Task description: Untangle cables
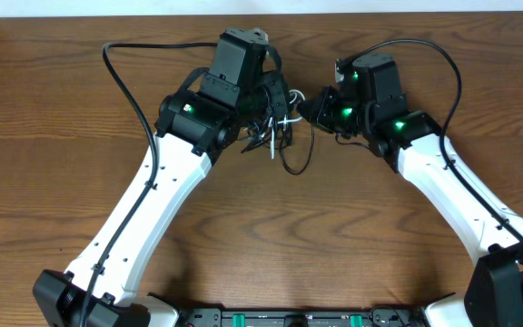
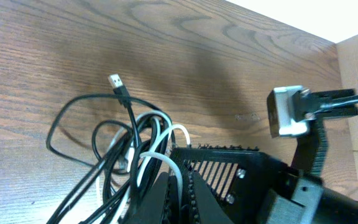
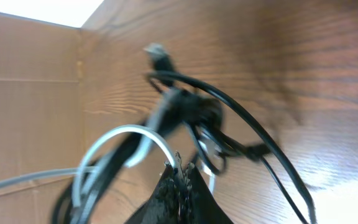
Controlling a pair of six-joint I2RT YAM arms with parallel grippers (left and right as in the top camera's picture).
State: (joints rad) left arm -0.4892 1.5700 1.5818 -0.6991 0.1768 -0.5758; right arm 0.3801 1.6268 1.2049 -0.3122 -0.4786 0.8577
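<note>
Wood table: left fingers clamped on tangled cables; right fingers pinched shut on white cable.

Lower left of the left wrist view: a thin black cord with a silver plug tip, a thin white cord, and a brown, streaky wood-grain tabletop.

Wooden table (dark grain), cables bunched at its middle.

Nothing legible is showing in any of the three views; only a faint mark is lying on the wooden table in the left wrist view, and it is staying too small and pale to read.
</note>
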